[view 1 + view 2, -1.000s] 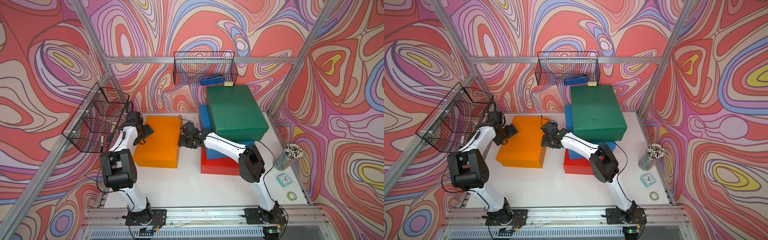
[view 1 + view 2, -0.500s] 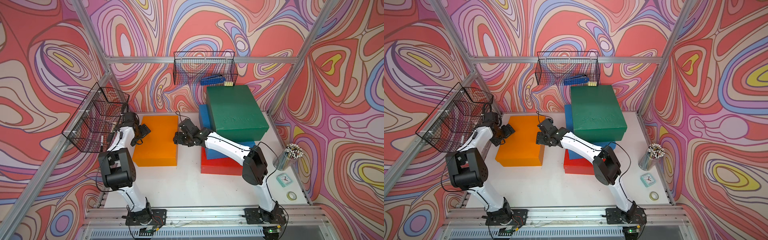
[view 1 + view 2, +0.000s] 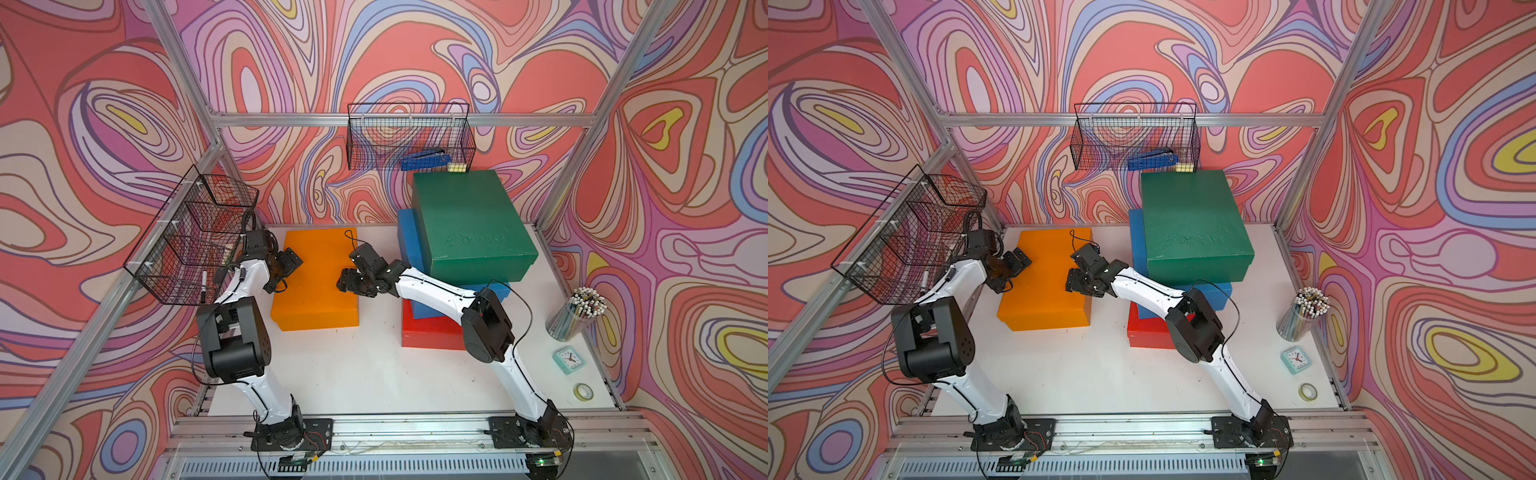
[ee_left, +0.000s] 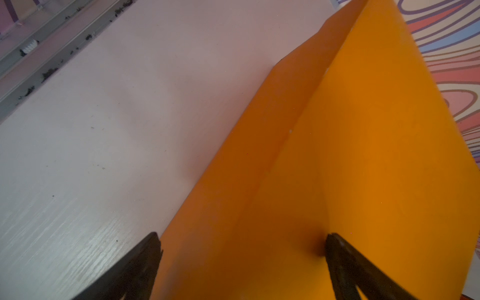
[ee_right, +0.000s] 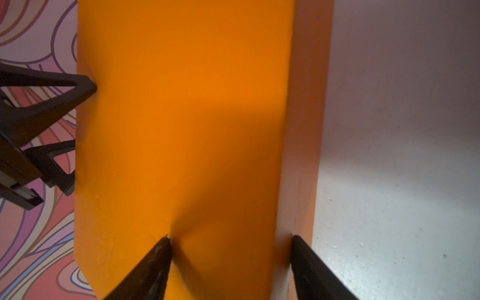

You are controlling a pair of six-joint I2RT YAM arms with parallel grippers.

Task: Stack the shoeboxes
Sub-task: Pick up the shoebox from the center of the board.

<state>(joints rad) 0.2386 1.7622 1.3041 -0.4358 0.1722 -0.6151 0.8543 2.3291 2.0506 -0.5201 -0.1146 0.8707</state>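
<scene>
The orange shoebox (image 3: 316, 282) (image 3: 1042, 286) lies flat on the white table (image 3: 374, 374), left of a stack. In that stack the dark green shoebox (image 3: 469, 224) sits skewed on the blue one (image 3: 409, 237), which rests on the red one (image 3: 428, 336). My left gripper (image 3: 282, 273) (image 4: 241, 235) is open wide at the orange box's left edge, one fingertip at the lid's top edge, the other low beside the side wall. My right gripper (image 3: 351, 276) (image 5: 230, 237) is open at the right edge, one fingertip denting the lid, the other against the side wall.
A black wire basket (image 3: 409, 137) on the back wall holds a blue stapler and hangs just above the green box. Another wire basket (image 3: 195, 237) juts out by my left arm. A pencil cup (image 3: 577, 311), small clock (image 3: 567, 359) and tape roll (image 3: 583, 392) stand along the right edge.
My right gripper has moved left, from beside the orange box onto its right edge. My left gripper has shifted slightly at the left edge. The orange box has barely moved.
</scene>
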